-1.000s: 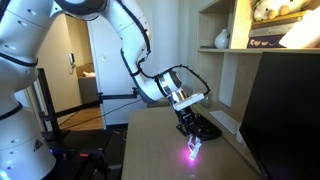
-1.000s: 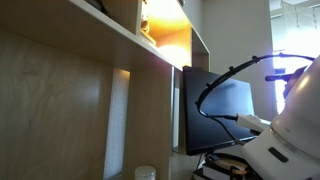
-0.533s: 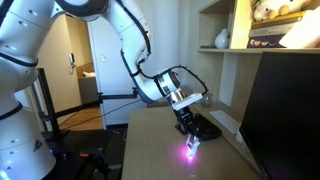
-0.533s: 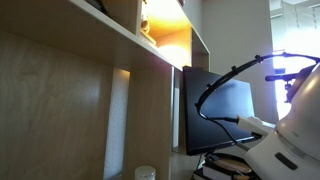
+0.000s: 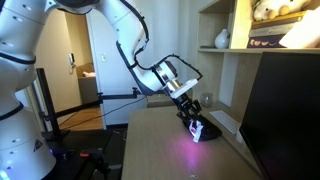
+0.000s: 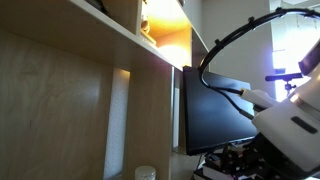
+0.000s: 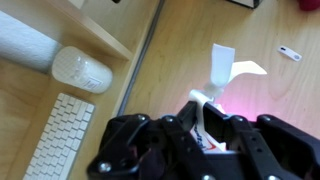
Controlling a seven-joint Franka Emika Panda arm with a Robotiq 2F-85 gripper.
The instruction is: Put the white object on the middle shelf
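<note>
- The wooden counter [image 7: 180, 50] lies beneath me. In the wrist view a paler board on its left carries one white keyboard [image 7: 62, 138] and one white jar [image 7: 25, 42], both well apart from my grip.
- My tool [image 7: 205, 112] is pinching the white object [image 7: 224, 72], which juts out past my fingertips with a pink glow on the wood beside it.
- In an exterior view, one dark monitor [image 5: 285, 110] stands to the right, under the middle shelf [image 5: 235, 49]. That shelf bears one white vase [image 5: 221, 39] and some books [image 5: 272, 36].

wooden desk [image 5: 160, 148] | white door [image 5: 103, 50] | dark monitor [image 6: 215, 115] | bright window [image 6: 292, 35] | pale wood panel [image 6: 50, 120]
</note>
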